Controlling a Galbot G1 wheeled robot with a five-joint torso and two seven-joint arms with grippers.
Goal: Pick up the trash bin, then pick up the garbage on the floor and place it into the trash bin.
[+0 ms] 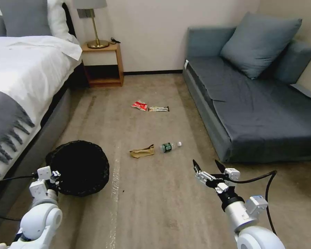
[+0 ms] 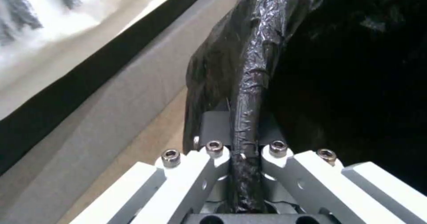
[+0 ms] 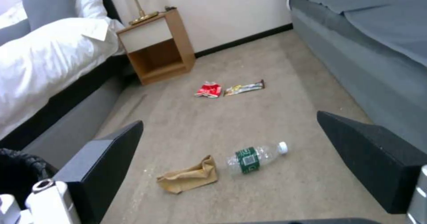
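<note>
The trash bin (image 1: pixel 80 168) is held up off the carpet (image 1: pixel 152 207) right beside the bed (image 1: pixel 20 86), its black bag (image 2: pixel 249 70) folded over the rim. The left gripper (image 1: pixel 55 177) is at the bin's near rim, on the side closest to the bed. In the left wrist view its fingers (image 2: pixel 213 150) are clamped on the bag-covered rim, one outside the wall and one inside.

The garbage lies in two pairs on the carpet, farther from the bed than the bin. The nearer pair is a crumpled brown paper bag (image 1: pixel 142 151) and, just beside it on the side away from the bed, a clear bottle (image 1: pixel 170 147) with a green label, lying flat with its white cap pointing away from the paper bag. The two look close enough to touch, though I cannot tell if they do. The farther pair lies toward the nightstand (image 1: pixel 103 64), which stands at the head of the bed: a red-and-white snack packet (image 1: pixel 139 105) and a long bar wrapper (image 1: pixel 158 109) with dark ends, just beside each other.

The right gripper (image 1: pixel 208 165) hangs above the carpet, well apart from the bed and near the front corner of the grey sofa (image 1: pixel 252 103). Its dark fingers (image 3: pixel 106 157) are spread wide with nothing between them. In the right wrist view the bottle and paper bag lie on the carpet in the gap between them, farther off.
</note>
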